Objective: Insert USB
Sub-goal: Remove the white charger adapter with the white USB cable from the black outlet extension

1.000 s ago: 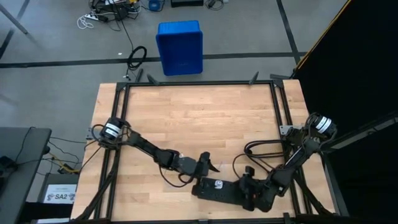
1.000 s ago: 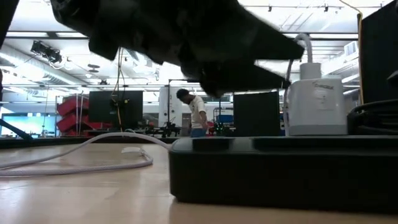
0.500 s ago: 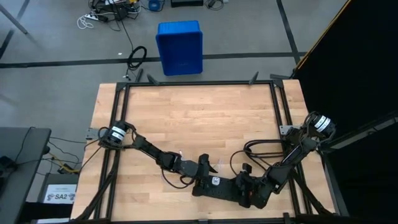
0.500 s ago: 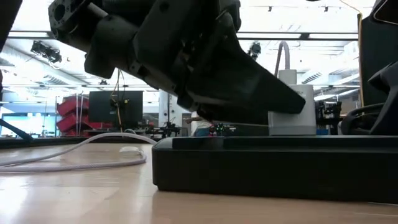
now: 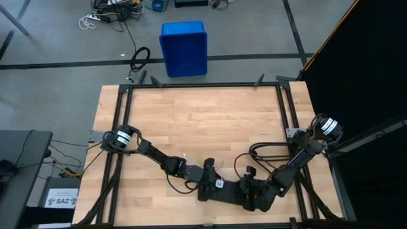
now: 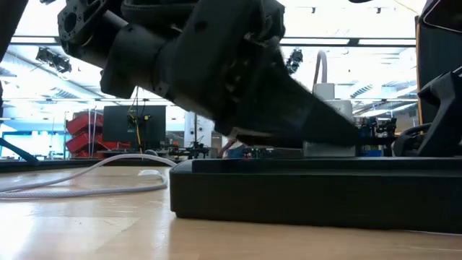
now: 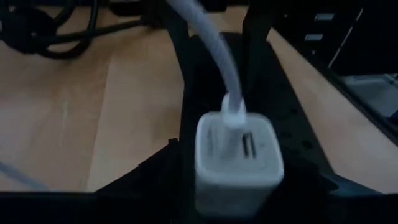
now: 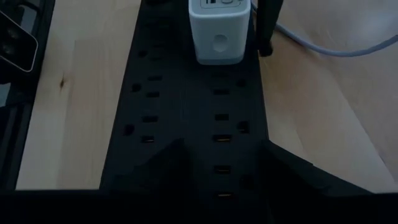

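Observation:
A black power strip (image 5: 230, 191) lies near the table's near edge. A white cube adapter (image 7: 239, 158) stands plugged into its top. The USB, a thin whitish cable (image 7: 205, 43), has one plug (image 7: 233, 115) stuck in the adapter's top. The rest of it trails in a slack loop over the table (image 6: 108, 172). My left gripper (image 5: 213, 178) hangs low over the strip's left end, open, with a finger on either side of the adapter. One finger (image 8: 267, 28) stands a sliver away from it. My right gripper (image 5: 252, 191) is part open, its fingertips down on the strip farther right. My right gripper rests on top of the power strip, right of the adapter. One finger is over the strip's top, the other near one long edge. The fingers (image 8: 297, 175) slant down from the table's right. The strip lies flat on the table.
The strip's thick black cord (image 5: 259, 152) loops on the table behind my right gripper. Black frame rails (image 5: 191, 84) run along the table's edges. A blue bin (image 5: 184, 48) stands on the floor beyond the far edge. The far half of the table is bare wood.
My right gripper has slid the power strip toward the table's left, still flat, carrying the adapter along. My left gripper has come down over the strip's left end, so its fingers now stand around the adapter.

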{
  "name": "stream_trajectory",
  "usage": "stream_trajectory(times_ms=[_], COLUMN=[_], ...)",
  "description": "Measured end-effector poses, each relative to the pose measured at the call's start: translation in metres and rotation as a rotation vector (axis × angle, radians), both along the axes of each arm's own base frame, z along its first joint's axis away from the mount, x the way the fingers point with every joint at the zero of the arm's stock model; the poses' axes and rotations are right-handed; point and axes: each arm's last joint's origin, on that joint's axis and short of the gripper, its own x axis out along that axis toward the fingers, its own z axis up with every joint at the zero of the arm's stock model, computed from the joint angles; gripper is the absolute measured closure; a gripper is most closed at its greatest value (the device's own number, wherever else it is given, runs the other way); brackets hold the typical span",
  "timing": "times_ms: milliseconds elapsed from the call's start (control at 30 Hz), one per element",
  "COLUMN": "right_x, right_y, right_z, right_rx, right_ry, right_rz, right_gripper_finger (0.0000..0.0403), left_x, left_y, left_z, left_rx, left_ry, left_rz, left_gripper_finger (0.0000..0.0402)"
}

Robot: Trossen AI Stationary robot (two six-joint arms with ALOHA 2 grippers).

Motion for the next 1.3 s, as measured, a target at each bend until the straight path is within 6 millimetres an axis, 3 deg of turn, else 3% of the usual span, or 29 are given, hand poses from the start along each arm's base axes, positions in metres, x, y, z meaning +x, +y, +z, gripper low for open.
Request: stream_trajectory(times_ms=[200,467,533,700,867,1033,1300], right_x=[0.0011,0.0009,0.0009,0.0009,0.0009,0.0008,0.0007], right_y=[-0.0009,-0.0007,-0.0006,-0.0006,-0.0006,-0.0005,-0.0004], right_z=[0.0000,0.0000,0.0000,-0.0001,0.0000,0.0000,-0.0001], right_rx=[-0.013,-0.018,-0.018,-0.018,-0.017,-0.016,-0.013], right_ry=[-0.001,-0.002,-0.002,-0.001,-0.001,-0.001,-0.001], right_rz=[0.009,0.013,0.013,0.014,0.014,0.013,0.011], right_gripper_finger=[0.0236,0.0238,0.0238,0.0238,0.0240,0.0240,0.0242], left_x=[0.0023,0.0022,0.0022,0.0017,0.0017,0.0014,0.0023], left_y=[-0.0005,-0.0005,-0.0005,-0.0005,-0.0004,-0.0008,0.0013], left_z=[-0.0044,-0.0045,-0.0045,-0.0056,-0.0056,-0.0046,-0.0036], left_rx=[0.033,0.028,0.021,0.004,0.003,-0.001,0.000], left_ry=[0.003,0.005,0.007,0.022,0.022,0.024,0.018], left_rz=[-0.009,-0.007,-0.005,-0.001,0.000,-0.018,-0.023], left_gripper_finger=[0.0272,0.0276,0.0258,0.0168,0.0144,0.0173,0.0256])
